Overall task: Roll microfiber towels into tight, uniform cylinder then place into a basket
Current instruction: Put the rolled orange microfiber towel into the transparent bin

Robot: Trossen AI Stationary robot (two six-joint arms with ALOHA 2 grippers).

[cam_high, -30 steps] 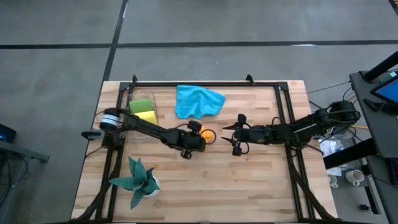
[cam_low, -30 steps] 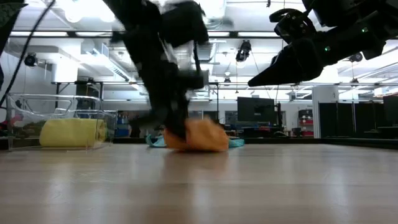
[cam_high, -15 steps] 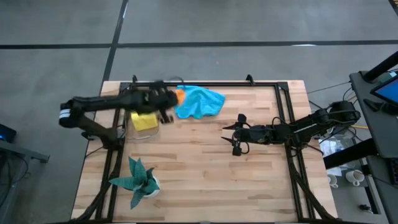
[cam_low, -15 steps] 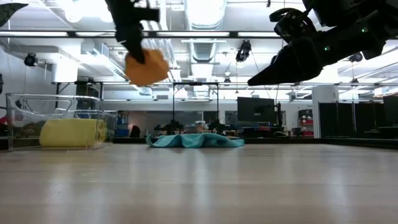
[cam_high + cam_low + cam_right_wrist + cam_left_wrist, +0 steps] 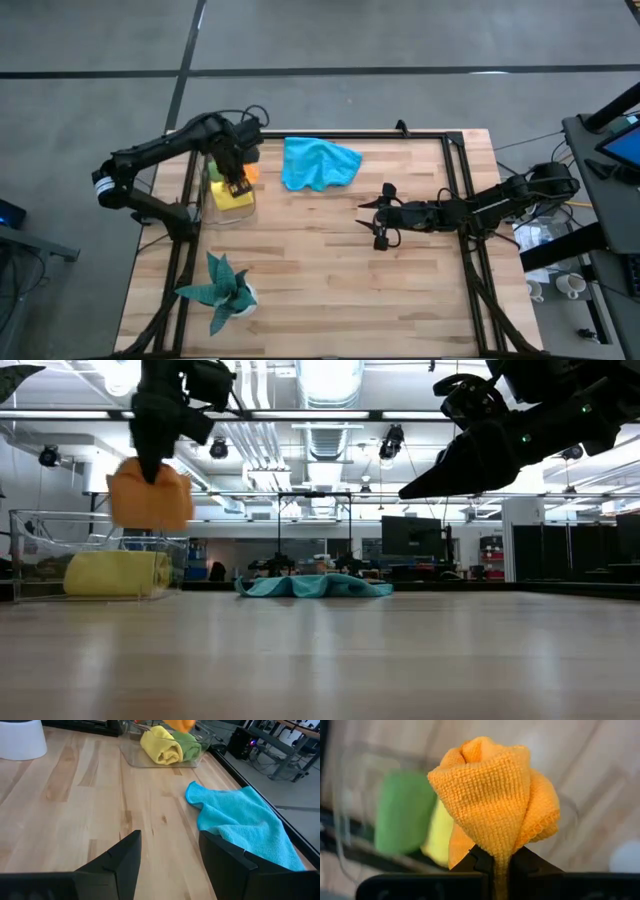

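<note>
My left gripper [image 5: 238, 172] hangs over the clear basket [image 5: 243, 212] at the table's far left, shut on the rolled orange towel [image 5: 495, 800]. In the low view the orange towel [image 5: 150, 498] is in the air above the basket [image 5: 30, 550]. Inside the basket lie a yellow roll [image 5: 232, 195] and a green roll [image 5: 215, 170]. The blue towel [image 5: 318, 163] lies spread and rumpled on the table near the far edge. My right gripper [image 5: 378, 215] waits open over the table's middle right, nothing between its fingers. My left gripper pinches the orange roll between its two fingers at one narrow end [image 5: 501, 862], where the cloth gathers into a thin bunch. The fingers come from above, pointing down. The roll hangs below them, clear of the table and above the basket.
A black metal frame [image 5: 330, 134] runs along the table's far edge and both sides. A teal spiky plant in a white pot [image 5: 222, 290] stands near the front left. Bare wood lies between the basket and my right gripper.
My left gripper has lifted the orange roll off the table's middle, carried it up and toward the far left, and now holds it above the basket. Its wrist has turned on the way. My right gripper has kept still.
</note>
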